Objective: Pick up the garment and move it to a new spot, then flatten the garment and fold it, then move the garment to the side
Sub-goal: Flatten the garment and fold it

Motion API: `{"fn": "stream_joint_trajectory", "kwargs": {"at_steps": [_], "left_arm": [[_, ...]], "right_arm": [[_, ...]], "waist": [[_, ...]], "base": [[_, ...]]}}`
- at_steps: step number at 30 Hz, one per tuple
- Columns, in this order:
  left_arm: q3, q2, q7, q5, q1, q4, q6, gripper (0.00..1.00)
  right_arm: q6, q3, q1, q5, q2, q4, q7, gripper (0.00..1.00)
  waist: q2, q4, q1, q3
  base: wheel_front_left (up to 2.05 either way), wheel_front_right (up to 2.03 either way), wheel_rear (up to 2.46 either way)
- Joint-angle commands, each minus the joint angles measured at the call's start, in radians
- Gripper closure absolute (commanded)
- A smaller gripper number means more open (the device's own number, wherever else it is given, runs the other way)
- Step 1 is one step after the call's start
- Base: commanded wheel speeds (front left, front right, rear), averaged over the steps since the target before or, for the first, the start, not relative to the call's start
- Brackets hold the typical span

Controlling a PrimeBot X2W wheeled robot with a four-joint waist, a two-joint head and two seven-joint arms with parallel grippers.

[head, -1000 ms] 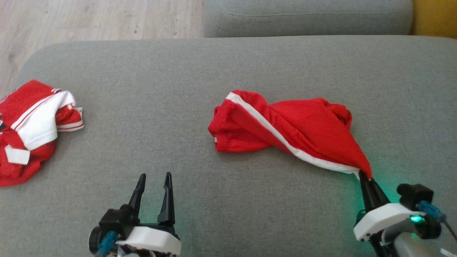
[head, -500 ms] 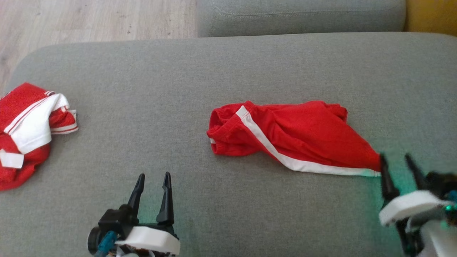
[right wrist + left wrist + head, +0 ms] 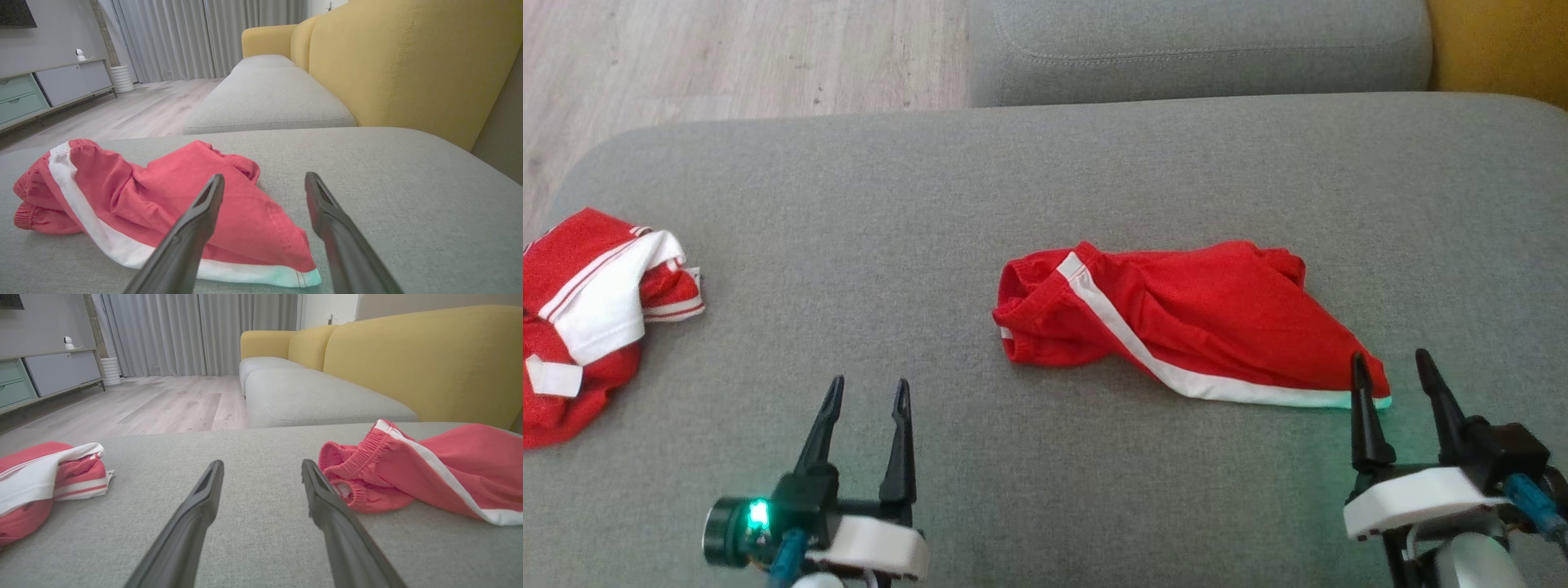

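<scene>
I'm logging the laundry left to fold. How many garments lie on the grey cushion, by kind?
Red shorts with a white side stripe: 1
Crumpled red-and-white garment: 1
Total: 2

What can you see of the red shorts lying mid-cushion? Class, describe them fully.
The red shorts look like knit fabric, with a white side stripe and gathered elastic waistband at their left end. They lie crumpled on the grey cushion. Nothing grips them: the right gripper, jaws open, sits by their right corner.
</scene>
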Motion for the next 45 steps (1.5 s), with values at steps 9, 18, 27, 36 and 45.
{"fn": "stream_joint_trajectory", "kwargs": {"at_steps": [9,18,27,36,45], "left_arm": [[0.03,0.001,-0.008,0.025,-0.001,-0.034,0.014,0.0],[0.04,0.001,-0.008,0.014,0.006,-0.022,0.022,0.0],[0.023,0.001,-0.008,-0.005,-0.003,-0.021,0.011,0.0],[0.002,0.001,-0.008,-0.022,-0.025,-0.017,0.001,0.0],[-0.004,0.001,-0.008,-0.028,-0.037,-0.017,-0.008,0.0]], "right_arm": [[0.003,0.037,-0.033,0.005,0.004,-0.013,-0.011,0.0],[0.003,0.049,-0.031,0.022,0.004,0.001,-0.011,0.0],[0.003,-0.001,-0.049,0.069,0.004,0.107,-0.011,0.0],[0.003,-0.087,-0.161,0.026,0.004,0.286,-0.011,0.0],[0.003,-0.132,-0.21,0.003,0.004,0.427,-0.011,0.0]], "waist": [[0.0,0.0,0.0,-0.008],[0.0,-0.001,0.0,-0.017],[0.0,0.008,0.0,0.017],[0.0,0.027,0.0,0.074],[0.0,0.042,0.0,0.094]], "base": [[0.0,0.0,0.0],[0.0,0.0,0.0],[0.0,0.0,0.0],[0.0,0.0,0.0],[0.0,0.0,0.0]]}}
